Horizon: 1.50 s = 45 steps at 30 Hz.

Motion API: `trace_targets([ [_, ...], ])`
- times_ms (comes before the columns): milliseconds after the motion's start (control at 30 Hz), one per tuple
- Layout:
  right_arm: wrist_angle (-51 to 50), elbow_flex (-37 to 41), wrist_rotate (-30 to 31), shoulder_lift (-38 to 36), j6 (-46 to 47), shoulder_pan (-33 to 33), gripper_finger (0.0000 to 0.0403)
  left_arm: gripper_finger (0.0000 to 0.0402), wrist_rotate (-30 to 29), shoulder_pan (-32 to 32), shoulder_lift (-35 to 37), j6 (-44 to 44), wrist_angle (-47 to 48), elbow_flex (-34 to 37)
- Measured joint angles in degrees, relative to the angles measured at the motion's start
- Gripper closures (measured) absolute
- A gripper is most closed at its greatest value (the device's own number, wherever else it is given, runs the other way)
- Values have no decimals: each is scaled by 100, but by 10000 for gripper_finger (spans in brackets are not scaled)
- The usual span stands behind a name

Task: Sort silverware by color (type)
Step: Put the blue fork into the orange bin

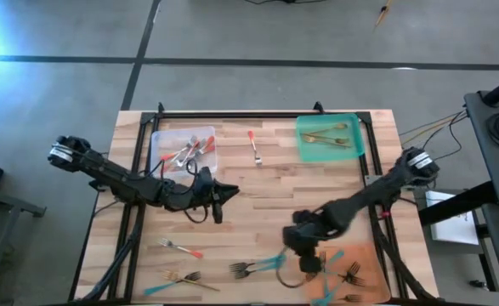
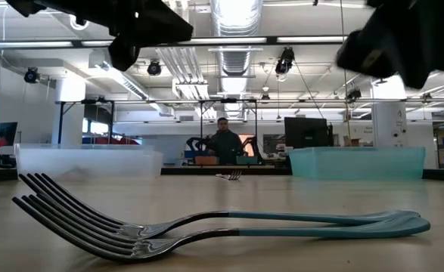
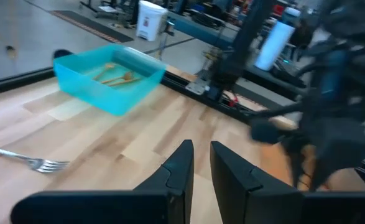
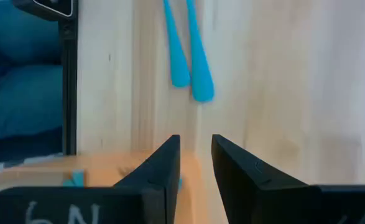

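The silverware lies in groups. Red-handled pieces [image 1: 185, 153] are in the clear tray [image 1: 159, 141], gold ones [image 1: 327, 138] in the green tray [image 1: 355, 127], and teal ones [image 1: 349, 274] in the orange tray [image 1: 370, 255]. Two teal-handled forks [image 1: 258, 268] lie side by side near the front edge, and they fill the low view's foreground [image 2: 229, 227]. A red-handled fork [image 1: 254, 146] lies between the far trays. My right gripper [image 1: 311, 265] hangs open above the table between the two teal forks and the orange tray; their handle ends [image 4: 191, 78] lie ahead of it. My left gripper [image 1: 232, 191] hovers mid-table, narrowly open, with nothing between its fingers [image 3: 181, 163].
Near the front left lie a red-handled fork [image 1: 181, 248], a gold fork [image 1: 185, 277] and a teal piece [image 1: 157, 289]. A dark frame [image 1: 138, 170] runs along the table's left, far and right sides. A person [image 2: 223, 142] stands in the room beyond the table.
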<state>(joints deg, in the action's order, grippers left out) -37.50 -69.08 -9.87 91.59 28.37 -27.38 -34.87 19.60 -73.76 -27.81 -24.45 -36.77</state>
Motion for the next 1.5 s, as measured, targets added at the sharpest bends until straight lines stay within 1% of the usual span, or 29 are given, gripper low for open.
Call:
trace_targets([
  [100, 588, -5, -475, 372, -450, 223, 321, 364, 0, 242, 74, 0, -2, 0],
  [167, 688, -133, -616, 604, -708, 327, 319, 364, 0, 403, 146, 0, -2, -2],
  [300, 663, -556, -621, 1071, -1276, 425, 314, 364, -1, 689, 336, 11, -4, -4],
  [467, 699, -1293, -624, 1815, -2269, 412, 318, 364, -6, 915, 550, 74, 0, -4],
  [567, 674, -1750, -618, 2290, -2507, 414, 322, 364, -13, 1008, 671, 145, -1, -6],
  [633, 647, -2042, -494, 2555, -2625, 431, 325, 365, -14, 1056, 758, 175, 0, -4],
  [733, 623, -2408, -90, 2852, -2745, 452, 328, 365, -14, 1131, 853, 181, 0, -7],
  [767, 605, -2478, -37, 2924, -2779, 458, 328, 365, -15, 1161, 867, 181, 1, -7],
  [867, 583, -2598, -65, 3055, -2783, 482, 327, 365, -14, 1265, 887, 181, 2, -7],
  [1067, 590, -2608, -67, 3085, -2561, 481, 321, 365, -15, 1424, 833, 184, 4, -7],
  [1333, 636, -2601, -89, 3125, -2280, 429, 330, 365, -24, 1442, 826, 181, 2, -7],
  [1500, 692, -2601, -130, 3190, -2234, 374, 325, 365, -26, 1447, 826, 181, 2, -7],
])
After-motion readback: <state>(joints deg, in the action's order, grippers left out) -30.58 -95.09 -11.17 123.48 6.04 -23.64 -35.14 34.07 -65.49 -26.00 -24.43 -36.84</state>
